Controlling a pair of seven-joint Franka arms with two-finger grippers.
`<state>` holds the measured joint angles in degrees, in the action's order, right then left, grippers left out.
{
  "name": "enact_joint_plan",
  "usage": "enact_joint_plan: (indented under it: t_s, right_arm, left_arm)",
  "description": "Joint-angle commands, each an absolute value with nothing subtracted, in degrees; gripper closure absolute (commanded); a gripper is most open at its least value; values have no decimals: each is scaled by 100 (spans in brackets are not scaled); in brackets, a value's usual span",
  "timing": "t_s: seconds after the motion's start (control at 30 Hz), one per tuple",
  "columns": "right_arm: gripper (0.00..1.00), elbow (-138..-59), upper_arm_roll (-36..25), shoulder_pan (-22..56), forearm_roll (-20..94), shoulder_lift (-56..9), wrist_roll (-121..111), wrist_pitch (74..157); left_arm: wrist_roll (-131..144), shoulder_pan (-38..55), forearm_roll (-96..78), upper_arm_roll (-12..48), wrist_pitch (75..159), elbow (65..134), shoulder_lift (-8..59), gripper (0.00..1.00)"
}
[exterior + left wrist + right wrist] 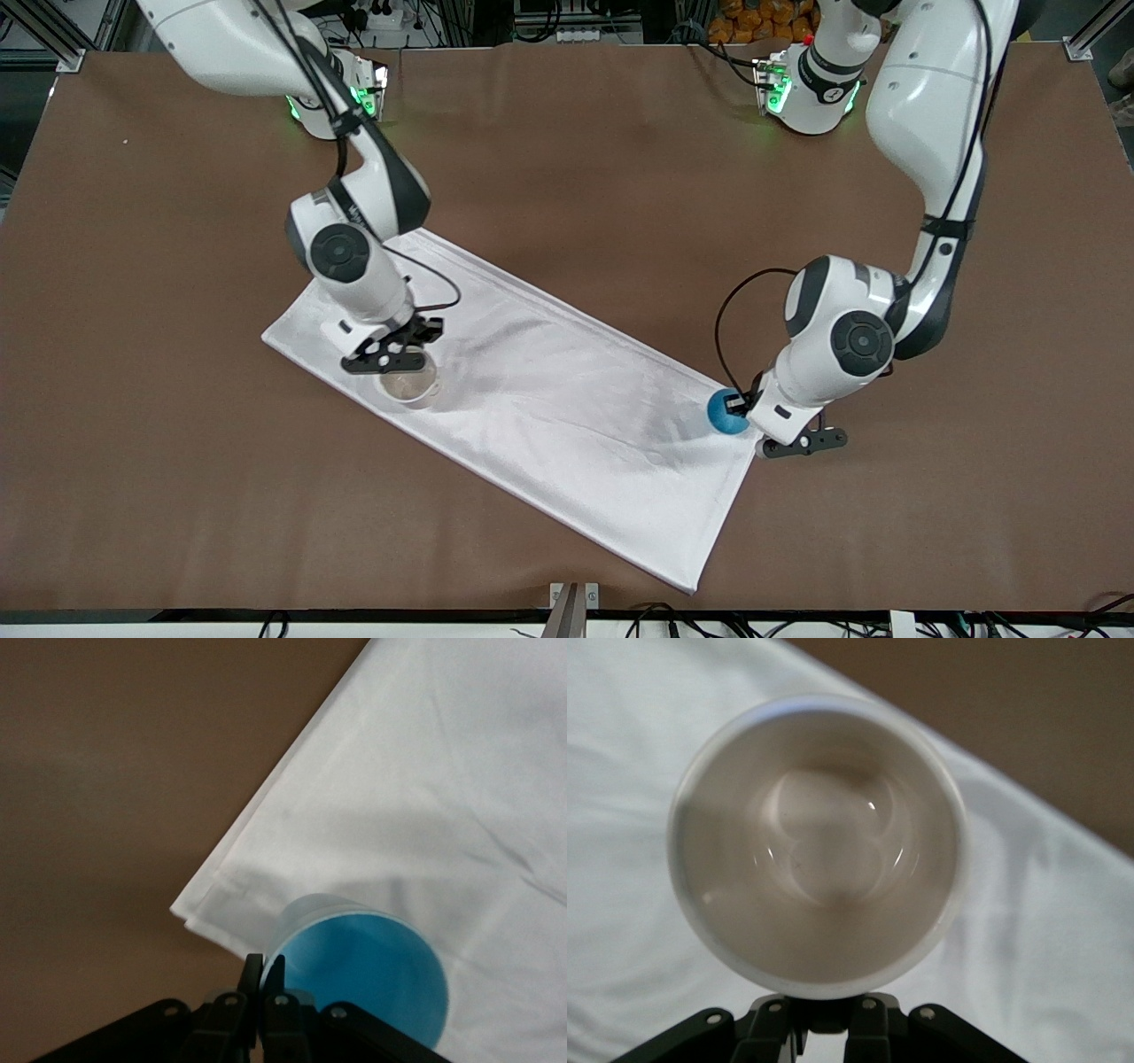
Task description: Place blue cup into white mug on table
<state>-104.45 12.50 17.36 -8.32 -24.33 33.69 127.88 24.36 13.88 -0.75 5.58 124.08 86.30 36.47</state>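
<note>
Both jaws clenched | left gripper [263, 979] grips blue cup [359, 979] rim | right gripper [824, 1014] grips white mug [819, 846]

I see a cloth [532, 390] running diagonally across mid-frame on the table [620, 159], the white mug [407, 385] held above it at centre-left of the frame, the blue cup [722, 416] at its edge, lower right of centre, well apart.

Robotics lab; aluminium framing [53, 35]; cables [390, 18]
</note>
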Motion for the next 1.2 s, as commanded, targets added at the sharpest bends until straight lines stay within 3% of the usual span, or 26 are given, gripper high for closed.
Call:
enact_joint_plan:
  t_s: [0.0, 0.33, 0.57, 1.0, 1.03, 1.17]
  right_arm:
    - [100, -9844, 1661, 2170, -1002, -2548, 4498, 12375]
    - [100, -8957, 1863, 3470, -1853, -3444, 6362, 12366]
    - [100, -8236, 1863, 4218, -2390, -4235, 7224, 12428]
    - [100, -8095, 1863, 4588, -2435, -4552, 7295, 12717]
    - [94, -8095, 1855, 4588, -2435, -4570, 7304, 12753]
    - [86, -8103, 1854, 4597, -2435, -4649, 7304, 12928]
  left_arm:
    - [2083, 1257, 79, 571, 12155, 9429, 2866, 100]
    - [1627, 1055, 88, 571, 12225, 10809, 1662, 100]
    - [1582, 1046, 88, 571, 12383, 11416, 1178, 100]
    - [1591, 1046, 88, 571, 12384, 11522, 1072, 100]
    - [1591, 1046, 88, 571, 12384, 11522, 1090, 100]
    - [1600, 1046, 88, 571, 12384, 11522, 1099, 100]
